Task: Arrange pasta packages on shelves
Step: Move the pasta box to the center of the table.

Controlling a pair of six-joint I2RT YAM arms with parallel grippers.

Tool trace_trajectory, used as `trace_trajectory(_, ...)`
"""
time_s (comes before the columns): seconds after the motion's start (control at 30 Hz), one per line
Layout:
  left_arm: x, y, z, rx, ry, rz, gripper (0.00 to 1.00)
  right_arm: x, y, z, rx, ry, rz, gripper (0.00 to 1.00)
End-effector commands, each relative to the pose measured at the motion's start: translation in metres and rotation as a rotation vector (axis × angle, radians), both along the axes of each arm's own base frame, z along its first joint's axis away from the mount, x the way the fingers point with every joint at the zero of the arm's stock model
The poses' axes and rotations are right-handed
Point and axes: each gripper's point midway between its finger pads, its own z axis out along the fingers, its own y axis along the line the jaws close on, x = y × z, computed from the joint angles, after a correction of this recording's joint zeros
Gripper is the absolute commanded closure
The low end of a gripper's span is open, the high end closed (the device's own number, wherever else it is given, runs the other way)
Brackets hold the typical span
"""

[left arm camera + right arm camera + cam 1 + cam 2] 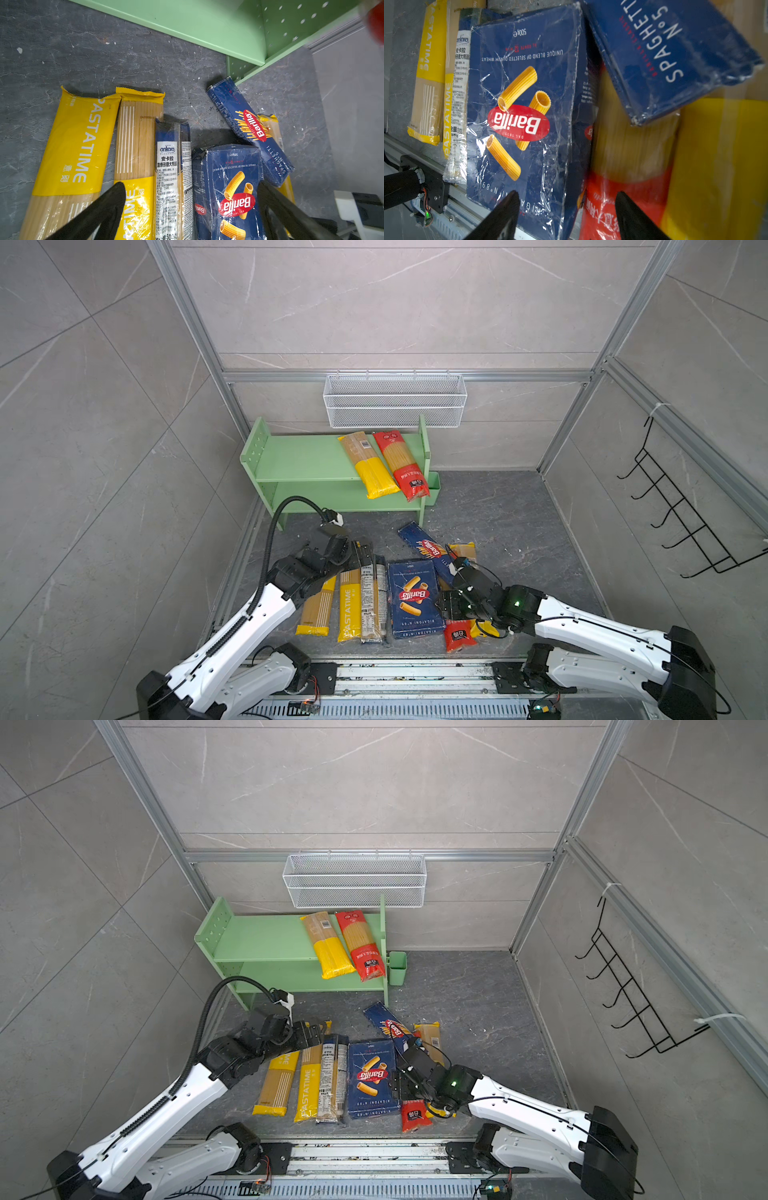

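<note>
The pale green shelves [307, 460] stand at the back, with a yellow-ended spaghetti bag [370, 464] and a red-ended one [401, 464] lying on the top board. Several pasta packages lie on the floor in front: PASTATIME bags [349, 605] [79, 145], an Ankara pack [168, 166], a Barilla rigatoni box [411, 597] [521, 104], and a Barilla spaghetti box [424, 549] [249, 128]. My left gripper [191, 191] hovers wide open over the Ankara pack and the rigatoni box. My right gripper [568, 197] is open, straddling the rigatoni box's edge and a red-ended bag [612, 207].
A white mesh basket [395, 402] hangs on the back wall above the shelves. A black hook rack [681, 514] is on the right wall. A small green cup [397, 967] hangs on the shelf's right side. A metal rail [415, 676] runs along the front edge.
</note>
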Motion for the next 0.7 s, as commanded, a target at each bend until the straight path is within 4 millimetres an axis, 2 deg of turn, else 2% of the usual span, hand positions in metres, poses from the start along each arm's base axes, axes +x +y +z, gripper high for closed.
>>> trace_trajectory(0.0,-0.001,-0.010,-0.005,0.060,0.015,-0.045,0.00,-0.006,0.011,-0.004,0.045,0.033,0.010,0.25)
trace_trajectory(0.17,-0.015,-0.039,-0.039,0.028,0.165,-0.106,0.00,-0.014,0.024,-0.025,0.067,0.092,0.050,0.25)
trace_trajectory(0.33,-0.041,-0.058,-0.057,0.000,0.188,-0.154,0.00,-0.019,0.038,-0.043,0.066,0.152,0.098,0.25)
trace_trajectory(0.53,-0.074,-0.066,-0.074,-0.037,0.229,-0.158,0.00,-0.027,0.050,-0.061,0.092,0.231,0.119,0.24)
trace_trajectory(0.67,-0.094,-0.065,-0.090,0.010,0.246,-0.168,0.00,-0.027,0.058,-0.071,0.114,0.251,0.126,0.24)
